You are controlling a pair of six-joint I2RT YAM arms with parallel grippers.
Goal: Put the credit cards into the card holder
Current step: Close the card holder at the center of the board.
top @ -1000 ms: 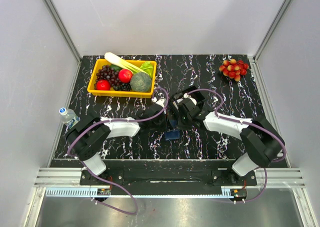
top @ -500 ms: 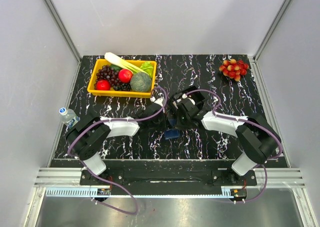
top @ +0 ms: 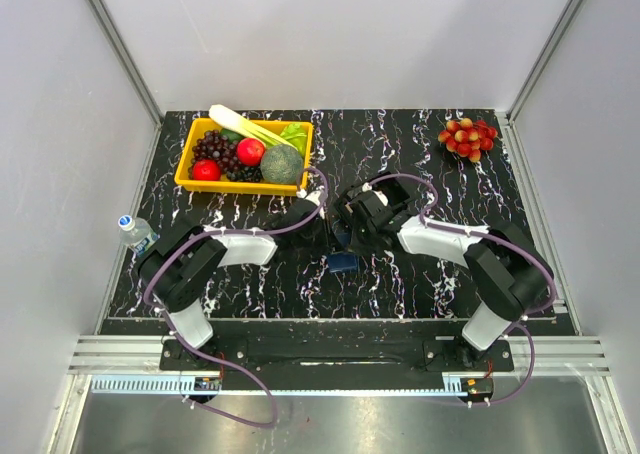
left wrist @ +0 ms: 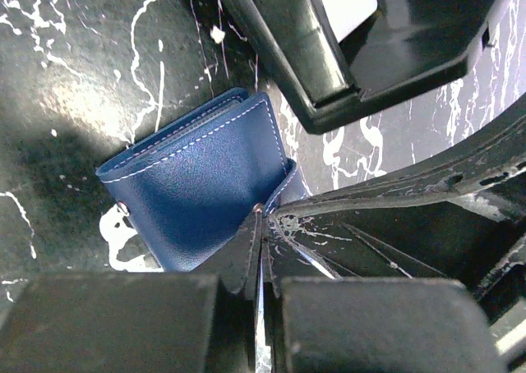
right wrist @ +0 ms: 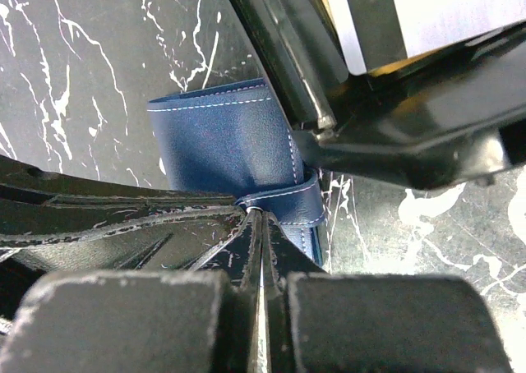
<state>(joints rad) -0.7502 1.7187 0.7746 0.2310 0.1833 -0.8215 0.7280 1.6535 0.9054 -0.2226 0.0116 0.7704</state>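
Right wrist view shows the right jaws newly closed on the strap of the card holder (right wrist: 218,135), left jaws pinching its edge, so opening it seems next.

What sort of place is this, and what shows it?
Probably a robot test cell: two black-and-white arms bolted at a black marbled table, plain grey walls, a yellow plastic tray of fruit.

Pale grey walls (top: 330,34) w/ alu corner rails (top: 119,49), black white-veined tabletop (top: 400,154), steel strip (top: 330,424) at front.
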